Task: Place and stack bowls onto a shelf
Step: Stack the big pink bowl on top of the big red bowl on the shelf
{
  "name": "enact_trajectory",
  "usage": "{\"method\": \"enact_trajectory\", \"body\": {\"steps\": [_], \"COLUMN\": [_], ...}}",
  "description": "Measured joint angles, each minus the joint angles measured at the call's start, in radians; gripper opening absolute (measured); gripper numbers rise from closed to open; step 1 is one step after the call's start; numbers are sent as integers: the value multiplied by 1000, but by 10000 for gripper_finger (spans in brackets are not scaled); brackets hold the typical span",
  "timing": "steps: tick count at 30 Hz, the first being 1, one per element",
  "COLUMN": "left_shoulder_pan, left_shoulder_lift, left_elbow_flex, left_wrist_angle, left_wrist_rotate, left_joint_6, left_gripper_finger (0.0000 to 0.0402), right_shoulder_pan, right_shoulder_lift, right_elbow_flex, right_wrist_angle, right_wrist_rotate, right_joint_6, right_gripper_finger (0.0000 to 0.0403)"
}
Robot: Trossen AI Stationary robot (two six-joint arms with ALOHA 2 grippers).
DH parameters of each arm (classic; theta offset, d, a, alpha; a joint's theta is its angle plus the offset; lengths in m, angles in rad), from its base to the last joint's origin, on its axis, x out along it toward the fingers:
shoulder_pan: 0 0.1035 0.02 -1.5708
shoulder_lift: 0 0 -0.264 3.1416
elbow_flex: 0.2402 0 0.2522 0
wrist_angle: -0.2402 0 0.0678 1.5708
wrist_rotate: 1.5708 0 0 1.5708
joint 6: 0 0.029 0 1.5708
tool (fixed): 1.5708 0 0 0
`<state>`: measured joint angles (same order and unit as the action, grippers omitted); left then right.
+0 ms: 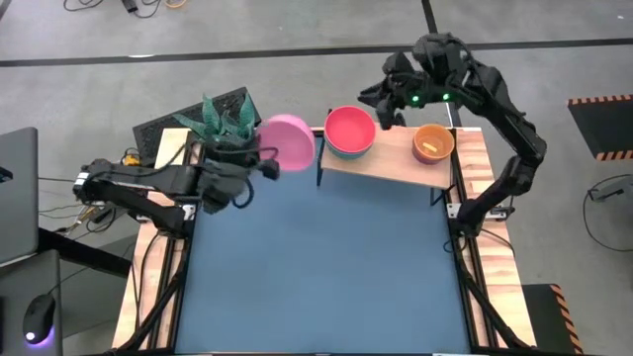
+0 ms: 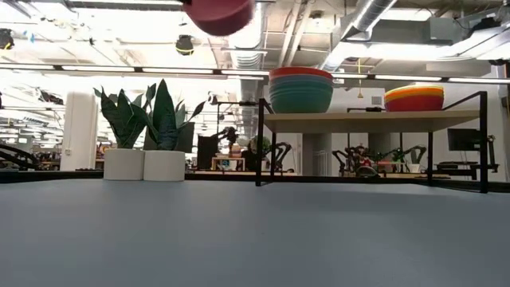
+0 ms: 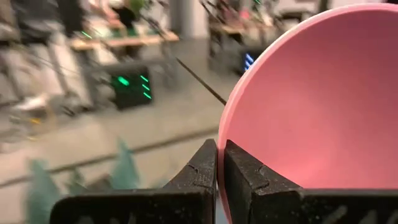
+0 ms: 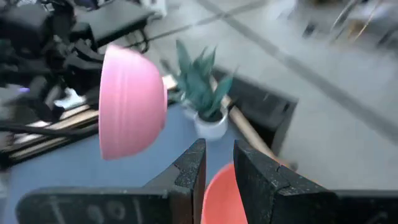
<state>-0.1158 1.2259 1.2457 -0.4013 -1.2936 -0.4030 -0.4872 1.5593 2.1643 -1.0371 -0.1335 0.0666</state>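
Pink bowl point(image 1: 288, 139) pinched in left tool point(image 1: 269, 161), plants point(image 1: 226, 121) beside, shelf point(image 1: 391, 158) near

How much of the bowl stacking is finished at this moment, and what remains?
Done: the shelf already carries a stack of large bowls and a stack of small bowls. In hand: the left gripper holds the pink bowl by its rim, raised near the plants. Left: placing it on the large stack.
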Motion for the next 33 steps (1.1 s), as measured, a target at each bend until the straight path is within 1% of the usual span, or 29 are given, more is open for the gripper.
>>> {"method": "enact_trajectory", "body": {"steps": [2,4,6,7,12,17,19,25,29,33], "left_shoulder_pan": [0,1,9,15,52,92,107,151,171,188], "left_shoulder_lift": [-12,-13,-11,-9,6,6,7,7,7,7], "left_elbow_flex": [0,0,0,0,0,0,0,0,0,0], "left_wrist_angle": [86,190,283,326,469,564,612,725,772,781], "left_wrist_rotate": [-74,-127,-140,-139,-128,-79,-55,8,68,103], "left_joint_6": [114,248,380,434,658,802,860,1010,1045,1047], "left_gripper_finger": [0,0,0,0,0,0,0,0,0,0], "right_shoulder_pan": [64,133,190,217,325,396,414,444,443,430], "right_shoulder_lift": [7,25,51,67,140,202,214,230,229,229], "right_elbow_flex": [0,0,0,0,0,0,0,0,0,0], "right_wrist_angle": [54,117,172,208,369,502,523,556,569,562], "right_wrist_rotate": [123,257,388,437,597,731,788,876,889,887], "right_joint_6": [-44,-85,-125,-146,-240,-321,-343,-371,-311,-258], "right_gripper_finger": [107,107,107,107,107,107,107,108,114,141]}}
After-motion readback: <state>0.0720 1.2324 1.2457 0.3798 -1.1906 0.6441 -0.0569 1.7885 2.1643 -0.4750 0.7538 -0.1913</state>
